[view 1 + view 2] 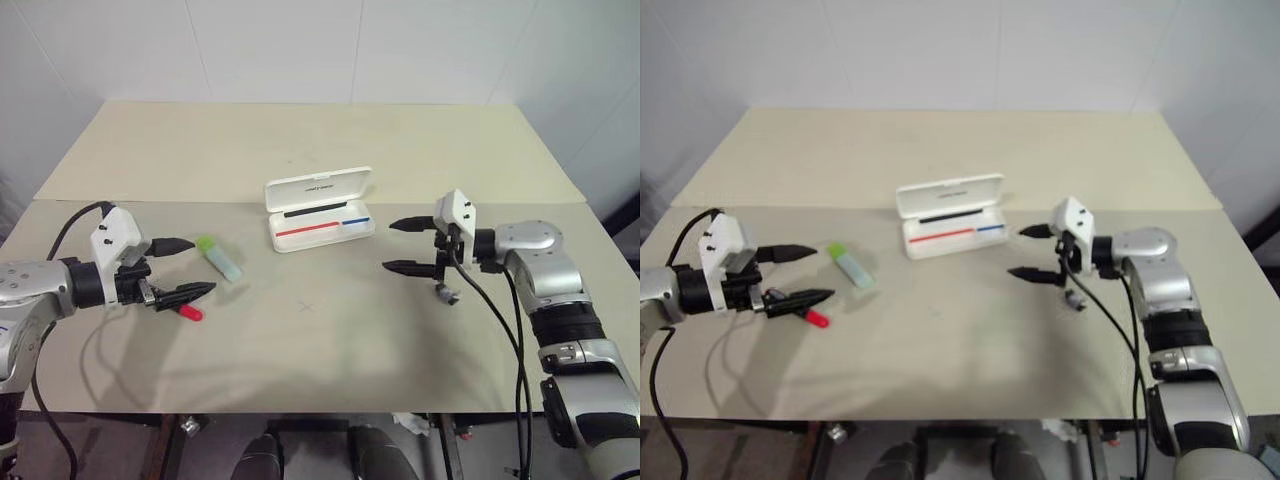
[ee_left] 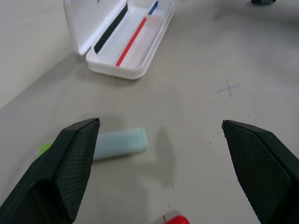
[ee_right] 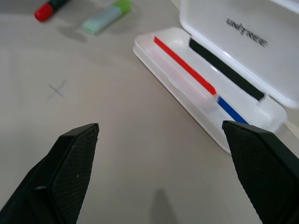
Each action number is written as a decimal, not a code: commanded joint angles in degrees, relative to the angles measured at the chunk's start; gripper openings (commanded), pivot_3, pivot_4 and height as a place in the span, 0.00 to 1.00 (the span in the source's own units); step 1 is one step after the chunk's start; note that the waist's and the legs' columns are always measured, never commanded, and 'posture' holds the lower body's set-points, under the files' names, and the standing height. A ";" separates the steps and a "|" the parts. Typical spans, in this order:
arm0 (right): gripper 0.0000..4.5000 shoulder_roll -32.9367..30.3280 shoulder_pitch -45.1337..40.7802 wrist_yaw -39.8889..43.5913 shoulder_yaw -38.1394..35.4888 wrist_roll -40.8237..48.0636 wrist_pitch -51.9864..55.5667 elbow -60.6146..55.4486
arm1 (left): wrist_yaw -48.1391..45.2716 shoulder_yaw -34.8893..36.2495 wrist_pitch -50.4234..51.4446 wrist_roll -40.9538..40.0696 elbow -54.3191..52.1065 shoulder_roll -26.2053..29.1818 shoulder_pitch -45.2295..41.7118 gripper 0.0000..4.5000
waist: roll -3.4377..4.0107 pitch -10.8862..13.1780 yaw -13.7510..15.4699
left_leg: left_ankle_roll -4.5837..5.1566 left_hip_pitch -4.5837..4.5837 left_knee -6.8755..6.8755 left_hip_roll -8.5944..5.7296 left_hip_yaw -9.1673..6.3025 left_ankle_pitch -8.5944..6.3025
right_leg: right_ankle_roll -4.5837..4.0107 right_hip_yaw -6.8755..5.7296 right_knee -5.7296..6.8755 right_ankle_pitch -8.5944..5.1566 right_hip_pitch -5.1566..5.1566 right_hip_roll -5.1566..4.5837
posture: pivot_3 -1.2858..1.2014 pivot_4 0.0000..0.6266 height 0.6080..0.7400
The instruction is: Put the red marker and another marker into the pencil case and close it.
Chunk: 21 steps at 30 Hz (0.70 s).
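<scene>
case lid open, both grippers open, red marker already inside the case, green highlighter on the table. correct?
Not quite: the red marker is not in the pencil case; it lies on the table under the left gripper, as the left eye view shows. The rest holds: lid open, right gripper open too, green highlighter on the table.

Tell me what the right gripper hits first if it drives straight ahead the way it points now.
Probably bare table first; the right gripper points left and slightly down, with the open pencil case off to one side. Depth is uncertain.

The raised lid of the flat white hard-plastic pencil case [image 3: 243, 60] carries small black lettering reading "UNITREE". A faint pencilled cross [image 3: 57, 89] marks the beige worktop [image 3: 117, 140].
</scene>
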 commanded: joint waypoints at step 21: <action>1.00 9.93 -25.85 -0.16 10.27 -15.23 -16.20 36.65 | 9.64 10.99 3.58 -4.09 -13.19 -6.30 8.87 0.99 | -0.01 0.00 -1.58 | -0.02 0.03 0.16 -0.01 0.01 0.01 | 0.00 0.03 0.30 0.00 -0.05 -0.01 | 0.52 0.24 1.00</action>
